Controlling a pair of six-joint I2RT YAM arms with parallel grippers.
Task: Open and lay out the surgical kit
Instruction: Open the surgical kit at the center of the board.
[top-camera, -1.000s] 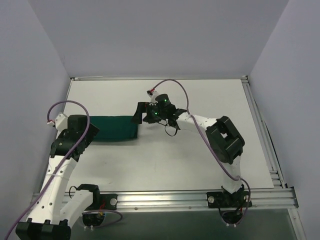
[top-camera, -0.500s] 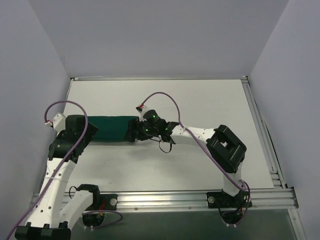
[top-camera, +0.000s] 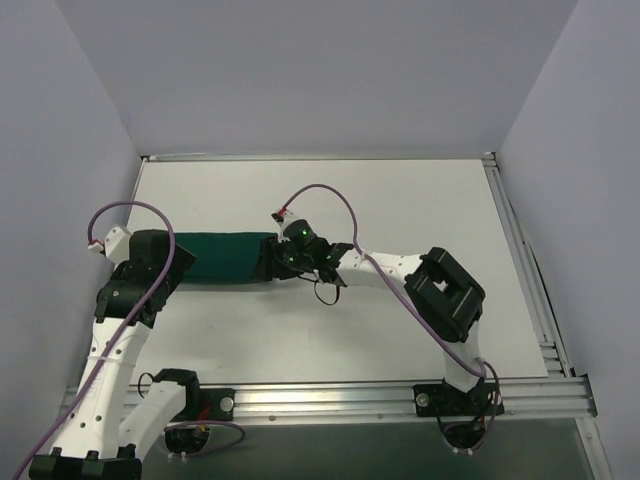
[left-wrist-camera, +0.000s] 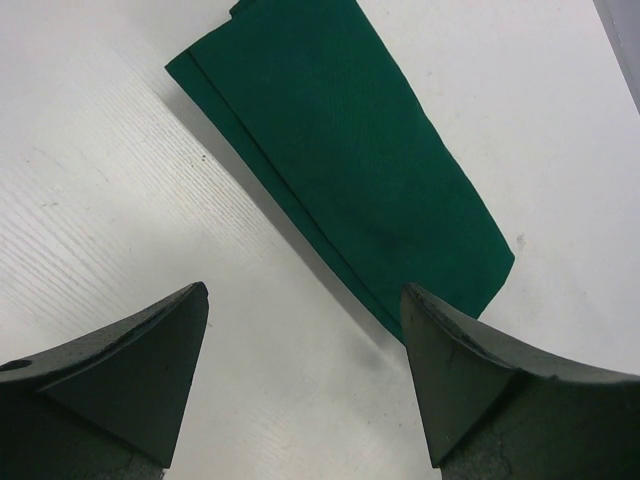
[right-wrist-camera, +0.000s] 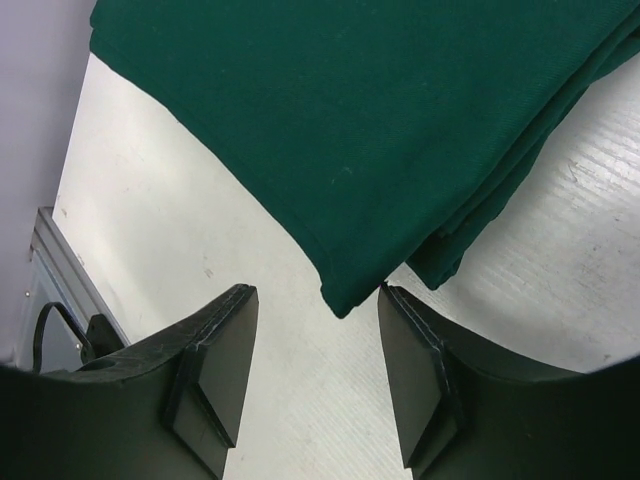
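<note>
The surgical kit (top-camera: 225, 256) shows as a dark green cloth folded into a long strip, lying flat on the white table (top-camera: 400, 200) left of centre. My right gripper (top-camera: 270, 258) is low at its right end. In the right wrist view the cloth's (right-wrist-camera: 350, 120) top-layer corner points down between the fingers of that gripper (right-wrist-camera: 315, 292), which stand partly apart and do not pinch it. My left gripper (top-camera: 165, 262) hovers at the strip's left end. In the left wrist view it (left-wrist-camera: 304, 291) is wide open over bare table, just short of the cloth (left-wrist-camera: 350, 150).
Grey walls enclose the table on three sides. A metal rail (top-camera: 400, 395) runs along the near edge by the arm bases. The right arm's purple cable (top-camera: 330, 192) loops above its wrist.
My right gripper has moved left and down to the cloth's right end, and its jaws have narrowed around the corner. The left arm has barely shifted.
</note>
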